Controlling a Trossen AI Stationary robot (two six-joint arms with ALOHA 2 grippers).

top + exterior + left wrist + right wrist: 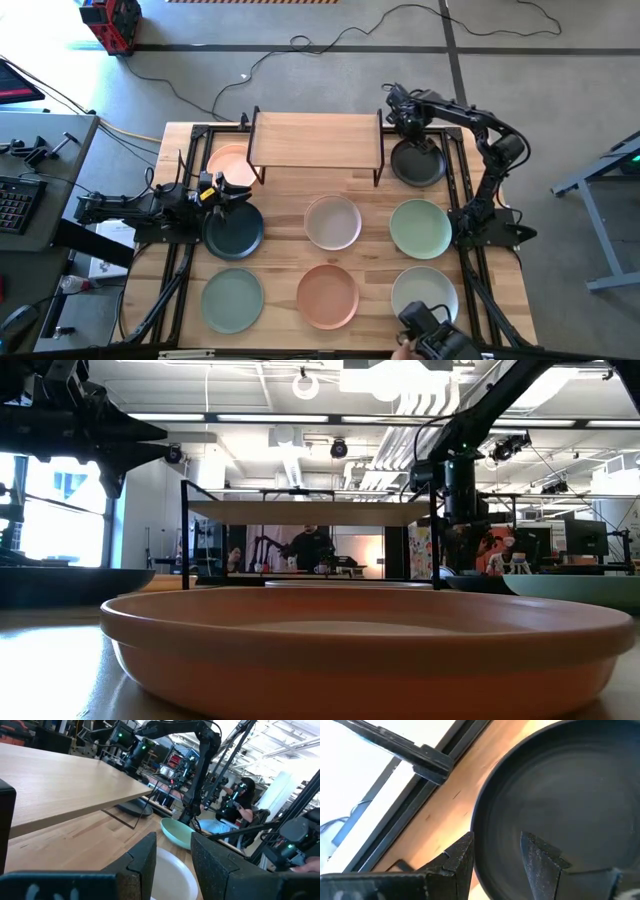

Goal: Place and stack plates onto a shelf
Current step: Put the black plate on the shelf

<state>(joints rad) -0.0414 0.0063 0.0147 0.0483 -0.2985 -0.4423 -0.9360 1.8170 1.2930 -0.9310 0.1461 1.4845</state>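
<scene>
Shelf: light wood board, black legs, table's 12 o'clock, bare. Black plate at its 3 o'clock; right gripper spread astride rim. Left gripper spread over dark teal plate.

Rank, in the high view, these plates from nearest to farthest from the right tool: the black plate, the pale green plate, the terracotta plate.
Measured from the right tool, near the shelf's right end:
1. Black plate: directly beside the tool, right rear of the table.
2. Pale green plate: middle row, right side.
3. Terracotta plate: front row, centre.
</scene>
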